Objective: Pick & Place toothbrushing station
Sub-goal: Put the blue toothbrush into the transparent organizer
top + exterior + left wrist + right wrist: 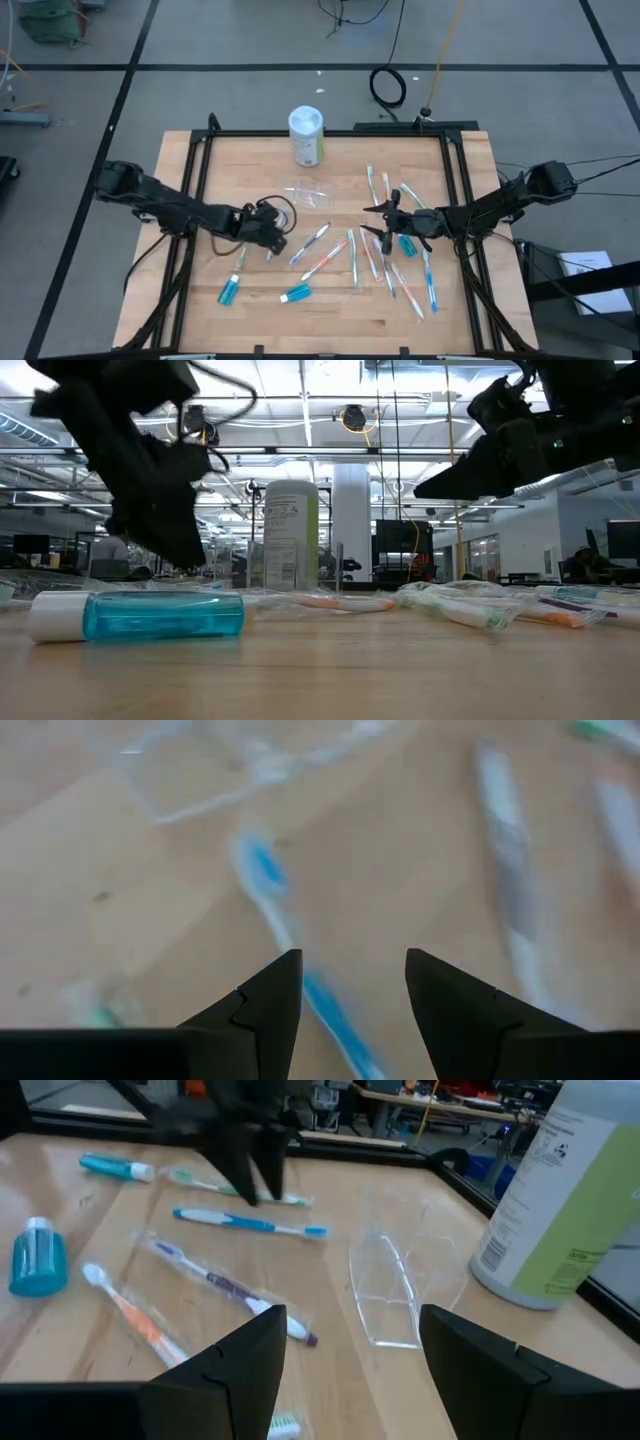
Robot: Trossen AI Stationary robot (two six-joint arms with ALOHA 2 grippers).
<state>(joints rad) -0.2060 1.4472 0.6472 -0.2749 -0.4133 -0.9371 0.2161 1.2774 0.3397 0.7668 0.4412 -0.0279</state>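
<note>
the small clear colourless plastic cup-like holder (308, 193) lies tipped on its side on the light wooden table (190, 310), toward the far edge and near the middle, just in front of the upright white canister with a green label (306, 136). nothing grips it. the left gripper (274, 238) hangs low toward the table's left side, its fingers (262, 1003) parted and empty over a blue-handled toothbrush (290, 952). the right gripper (383, 222) hovers right of centre above a scatter of wrapped toothbrushes (400, 275), fingers (232, 1363) spread wide and holding nothing. two blue tubes with white caps (231, 291) lie nearer the front left. black rails frame the table; grey floor with dark lines and cables surrounds it. beyond is an open workshop with ceiling lights.
</note>
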